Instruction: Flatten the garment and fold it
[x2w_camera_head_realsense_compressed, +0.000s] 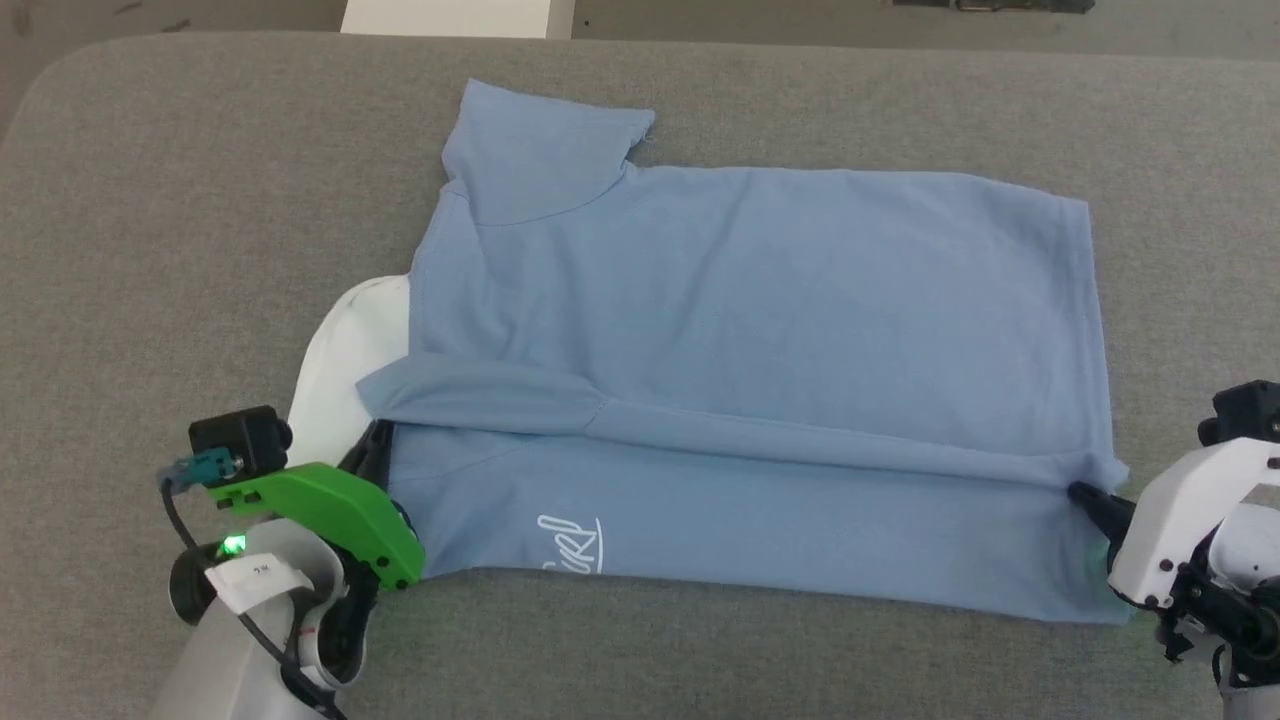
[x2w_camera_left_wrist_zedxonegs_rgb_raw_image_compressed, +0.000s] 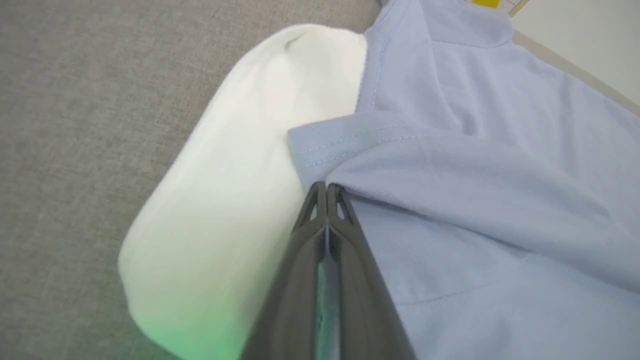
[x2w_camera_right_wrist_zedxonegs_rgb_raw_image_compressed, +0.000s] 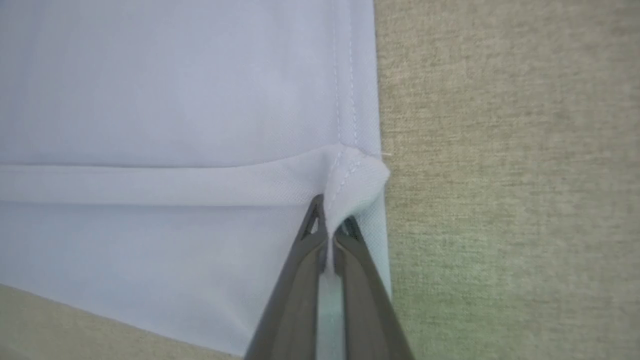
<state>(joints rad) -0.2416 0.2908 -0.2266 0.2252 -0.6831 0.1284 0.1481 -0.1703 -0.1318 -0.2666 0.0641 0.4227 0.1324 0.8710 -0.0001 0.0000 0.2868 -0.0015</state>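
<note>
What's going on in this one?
A two-armed robot is folding a light blue polo shirt on a grey table. Its left gripper is shut on the fold near the white cloth, its right gripper on the fold at the hem. The fold runs lengthwise across the shirt, beyond the white logo.

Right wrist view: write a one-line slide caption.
Right pincer shut on the folded-over hem corner of the light blue polo shirt, beside grey surface.

— What's the surface?
— Grey woven fabric tabletop (x2w_camera_head_realsense_compressed: 150, 200), its corner rounded at ten o'clock.
— Beyond its far edge?
— Dull floor (x2w_camera_head_realsense_compressed: 700, 18), a white panel (x2w_camera_head_realsense_compressed: 450, 15) at eleven o'clock, a dark object (x2w_camera_head_realsense_compressed: 990, 5) at one.
</note>
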